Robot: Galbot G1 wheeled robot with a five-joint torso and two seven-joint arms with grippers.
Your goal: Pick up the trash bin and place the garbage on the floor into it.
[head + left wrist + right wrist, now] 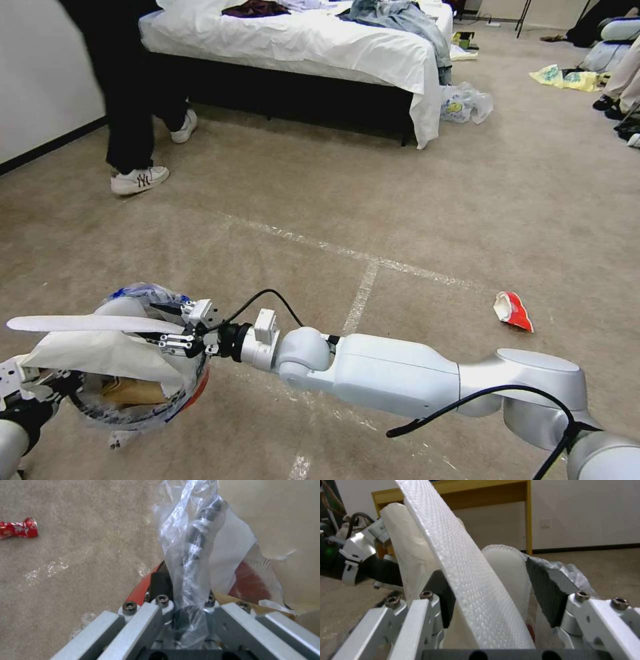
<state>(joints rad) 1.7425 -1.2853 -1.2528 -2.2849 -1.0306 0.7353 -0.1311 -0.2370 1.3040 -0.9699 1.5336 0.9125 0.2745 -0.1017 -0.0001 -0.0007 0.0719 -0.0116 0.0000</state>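
Left tool (186, 605): low at the robot's left, pressed together on the rim and clear crinkled plastic liner of the small round red trash bin (190, 400), holding it above the beige-grey short-pile carpet floor (413, 200).

Bin contents: a white paper wrapper (100, 357) draped across the opening, a brown paper bag (130, 390) beneath it.

Right tool (175, 331): at the bin's rim, arm reaching across from the right; jaws spread, with a white flat textured slipper (470, 580) lying between them, touching the pad on one side and clear of the other. The slipper is tilted on its edge over the bin's mouth.

Floor, right: one red-and-white crushed paper cup beyond the whitish tape lines (363, 293).
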